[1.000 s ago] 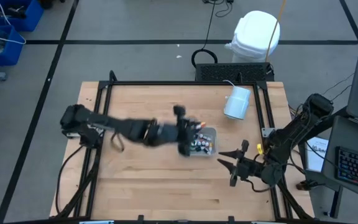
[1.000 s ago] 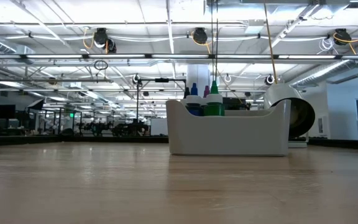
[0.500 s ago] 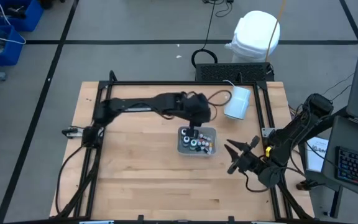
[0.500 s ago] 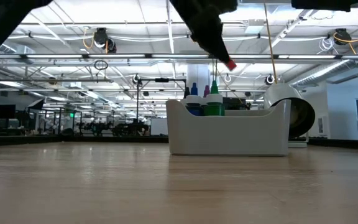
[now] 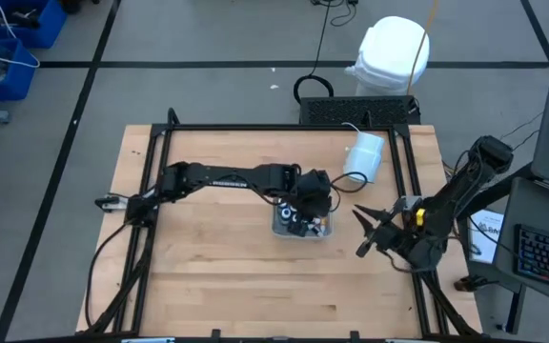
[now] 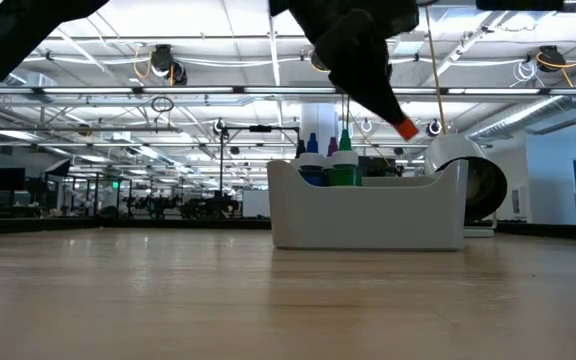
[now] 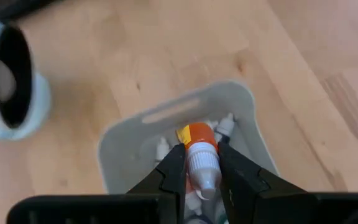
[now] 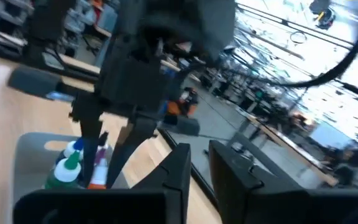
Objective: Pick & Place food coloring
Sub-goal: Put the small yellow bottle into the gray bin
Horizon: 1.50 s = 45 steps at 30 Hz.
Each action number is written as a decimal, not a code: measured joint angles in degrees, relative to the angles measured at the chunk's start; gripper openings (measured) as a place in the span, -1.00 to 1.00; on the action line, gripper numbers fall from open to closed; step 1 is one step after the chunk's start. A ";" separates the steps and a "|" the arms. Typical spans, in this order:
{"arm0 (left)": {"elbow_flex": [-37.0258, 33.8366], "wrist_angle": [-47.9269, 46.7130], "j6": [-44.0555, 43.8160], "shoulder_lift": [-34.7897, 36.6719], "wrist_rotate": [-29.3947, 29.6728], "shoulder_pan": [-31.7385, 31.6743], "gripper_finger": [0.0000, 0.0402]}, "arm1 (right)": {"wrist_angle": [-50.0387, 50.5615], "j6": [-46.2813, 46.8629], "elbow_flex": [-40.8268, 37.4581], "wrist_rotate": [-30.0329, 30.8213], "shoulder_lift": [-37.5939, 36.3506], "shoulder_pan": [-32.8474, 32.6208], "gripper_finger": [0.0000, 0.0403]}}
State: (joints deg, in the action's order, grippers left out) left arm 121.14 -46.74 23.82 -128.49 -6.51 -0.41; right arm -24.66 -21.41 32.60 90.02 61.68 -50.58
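Observation:
A clear tray [image 5: 320, 232] on the wooden table holds several small food coloring bottles [image 6: 345, 160], some with blue and green tops. My left gripper [image 7: 201, 152] hangs over the tray, slanting down, shut on one white-capped orange bottle [image 6: 406, 128]. In the left wrist view the tray's rim [image 7: 166, 112] lies just beyond the orange body. My right gripper [image 5: 358, 232] waits to the right of the tray, level and pointing at it. Its fingers are nearly shut and have nothing between them. My left gripper pinches the bottle's white cap [image 7: 205, 177] between its two fingers, just behind the orange body [image 7: 194, 134]. The fingers slant down from the far left, and the bottle lies along them with its orange end leading. The bottle is clear of the tray, above the other bottles.
A big white cylinder [image 5: 363, 157] lies on its side at the far right of the tray, its open end showing in the left wrist view [image 7: 11, 81]. Black frame rails [image 5: 255, 129] run around the table. Bare wood lies toward the near and left edges.
My left gripper has swung in over the tray from the left and far side. It has tipped downward and sunk toward the tray, carrying the white-capped orange bottle. My right gripper has drifted a little toward the far edge and turned.

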 joint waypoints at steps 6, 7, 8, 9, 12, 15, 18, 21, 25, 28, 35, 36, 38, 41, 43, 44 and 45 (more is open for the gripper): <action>-0.04 -1.19 -1.76 -0.82 -0.27 -0.57 -0.64 | -4.50 -0.16 -7.56 -6.53 -9.45 -4.57 -0.92; -0.04 -1.09 -2.12 -0.79 -0.29 -0.71 -0.64 | -6.41 -0.52 -9.11 -10.10 -11.35 -5.05 -0.95; -0.04 -1.13 -2.67 -0.79 -0.48 -0.88 -0.64 | -8.81 -1.34 -10.62 -13.87 -13.11 -5.29 -0.97; -0.04 -1.10 -3.09 -0.79 -0.58 -1.01 -0.64 | -11.85 -2.31 -12.12 -17.98 -14.65 -5.25 -0.99; -0.04 -1.40 -3.13 -0.79 1.87 -1.11 -0.64 | -20.38 -5.18 -16.19 -22.32 -17.31 -3.91 -0.99; -0.04 -2.72 -3.07 -0.79 2.80 -1.09 -0.64 | -25.25 -7.56 -18.61 -18.71 -18.32 -2.47 -0.98; -0.07 -4.60 -3.25 -0.79 2.01 -0.84 -0.64 | -26.98 -9.31 -19.55 -17.84 -18.82 -1.80 -0.98; -0.10 -7.60 -3.50 -0.79 2.04 0.32 -0.64 | -27.46 -9.98 -19.58 -18.51 -19.00 -1.76 -0.98; -0.31 -7.12 -2.25 -2.21 5.45 3.22 -0.64 | -27.46 -9.89 -19.58 -18.22 -19.01 -1.76 -0.98; -0.30 -5.78 1.04 -2.03 8.88 5.37 -0.64 | -27.61 -9.44 -19.58 -18.25 -19.04 -1.60 -0.98; 4.67 -4.59 11.05 -2.03 9.70 8.73 -0.62 | -27.37 -8.00 -19.58 -18.29 -19.04 -1.60 -0.98; 5.52 -3.65 11.20 -1.97 9.81 8.97 -0.61 | -27.39 -8.06 -19.58 -18.27 -19.04 -1.60 -0.98; 7.30 -2.96 11.53 -1.97 10.55 9.63 -0.61 | -27.39 -8.29 -19.58 -18.25 -19.04 -1.60 -0.98; 11.72 -2.40 12.45 -2.10 13.86 10.50 -0.65 | -27.39 -8.30 -19.58 -18.23 -19.04 -1.60 -0.98; 14.09 -1.42 13.64 -1.84 15.03 10.48 -0.65 | -27.38 -7.96 -19.58 -18.23 -19.04 -1.60 -0.98; 14.00 0.34 14.41 -1.58 15.79 10.26 -0.65 | -27.37 -7.93 -19.58 -18.23 -19.04 -1.60 -0.98; 13.99 1.47 15.04 -1.04 16.96 9.97 -0.65 | -27.37 -7.95 -19.55 -18.25 -19.04 -1.60 -0.98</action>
State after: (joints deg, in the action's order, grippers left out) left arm 135.13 -45.28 38.86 -129.53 10.45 9.56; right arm -52.03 -29.36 13.05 71.77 42.63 -52.18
